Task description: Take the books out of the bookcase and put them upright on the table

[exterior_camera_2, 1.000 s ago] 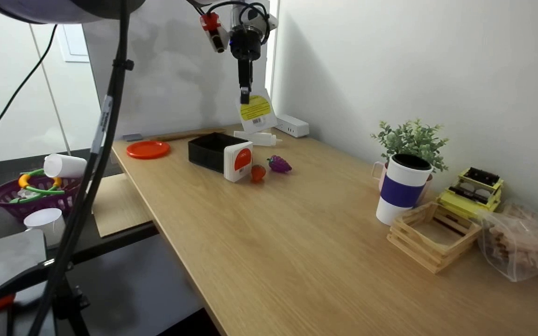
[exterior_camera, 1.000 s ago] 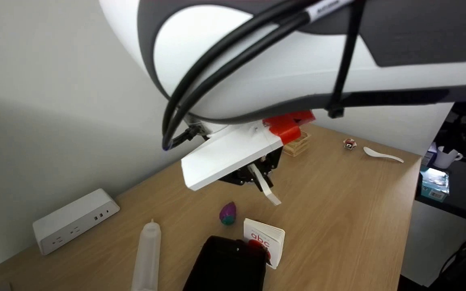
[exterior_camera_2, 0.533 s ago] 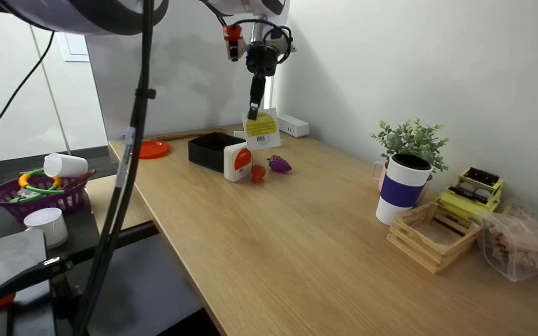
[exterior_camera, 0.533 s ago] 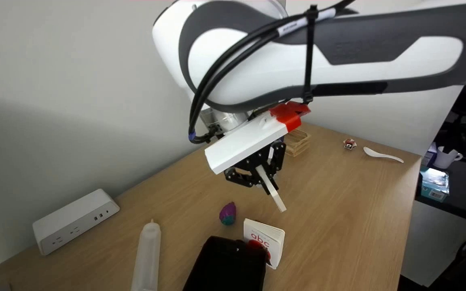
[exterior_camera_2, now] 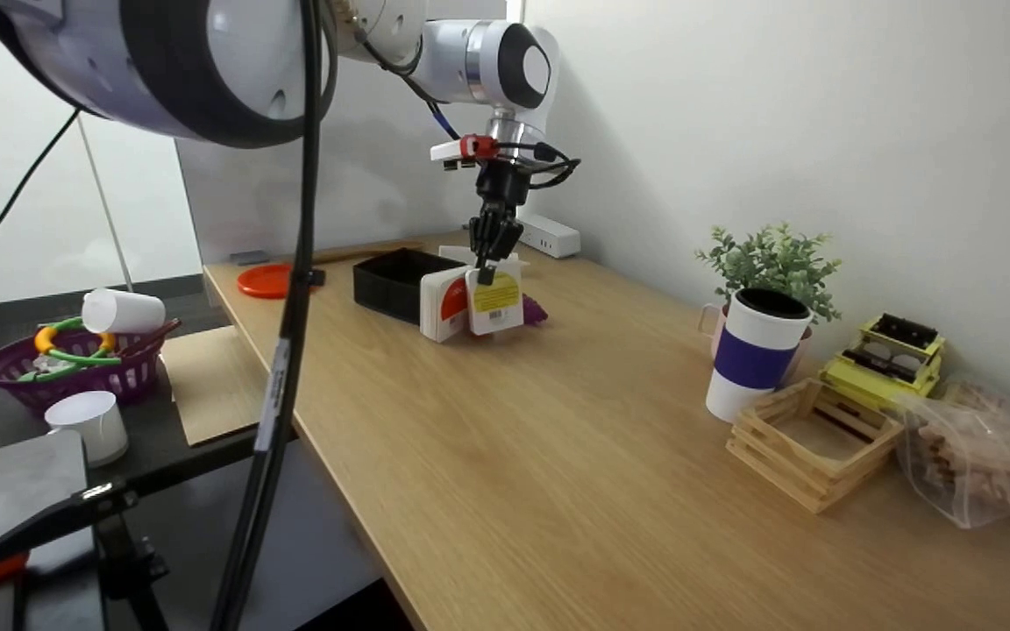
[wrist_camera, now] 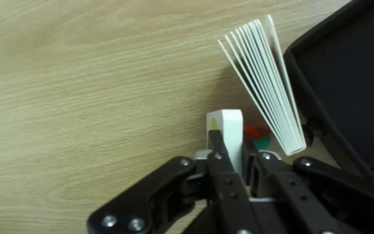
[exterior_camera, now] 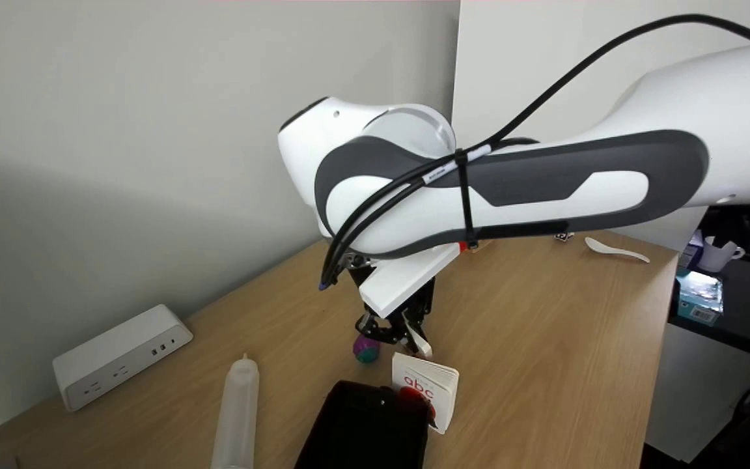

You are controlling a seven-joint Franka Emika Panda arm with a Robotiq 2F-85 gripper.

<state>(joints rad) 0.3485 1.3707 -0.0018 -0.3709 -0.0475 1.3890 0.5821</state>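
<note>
- My end effector (wrist_camera: 231, 146) is clamped on the yellow-backed book (exterior_camera_2: 498, 305), one finger against each cover.
- A second ago I had that book hanging tilted, well above the desk (exterior_camera_2: 558, 473); it has since come down low and is close to upright.
- From here I can't quite judge whether its lower edge touches the wood.
- My arm (exterior_camera: 544, 176) sits lower in both exterior views than it did then.
- The abc book (exterior_camera: 426, 391) hasn't moved: upright on the desk, pages slightly fanned, just beside the black bookcase (exterior_camera_2: 387, 299).
- The two books are now near each other, a gap between them in the wrist view, with part of the red toy (wrist_camera: 252, 130) showing there.
- In an exterior view, the held book now partly covers the purple toy (exterior_camera_2: 535, 311).
</note>
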